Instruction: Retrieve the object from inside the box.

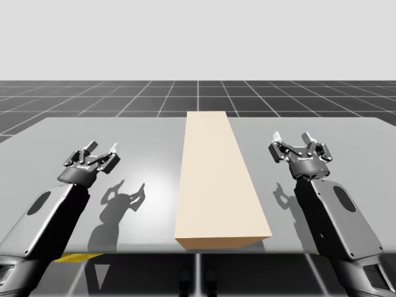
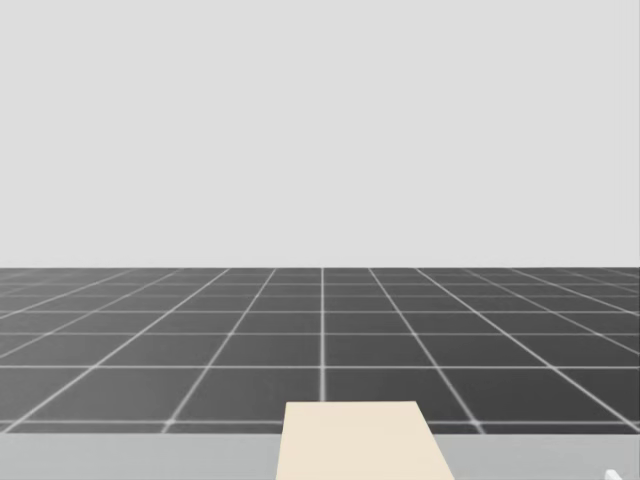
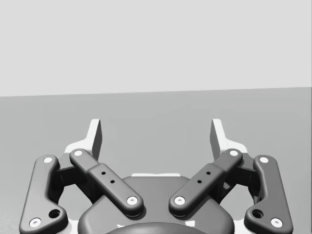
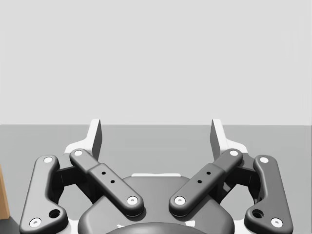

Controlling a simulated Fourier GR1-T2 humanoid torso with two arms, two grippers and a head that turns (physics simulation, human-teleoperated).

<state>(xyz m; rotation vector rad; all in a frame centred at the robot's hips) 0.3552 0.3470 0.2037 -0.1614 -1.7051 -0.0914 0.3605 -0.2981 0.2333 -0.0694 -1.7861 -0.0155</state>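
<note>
Left tool hovering spread, left of beige box | right tool hovering spread, right of it | box lying on counter

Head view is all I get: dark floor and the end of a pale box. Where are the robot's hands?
Observer: The high view shows them above the table, the left hand on one side of the long box and the right hand on the other. Neither touches it.
Operator: Are they holding anything?
Observer: No. In the wrist views both hands are open and hold nothing.
Operator: Is the box open on top?
Observer: From above its top looks closed, and nothing inside can be seen.
</note>
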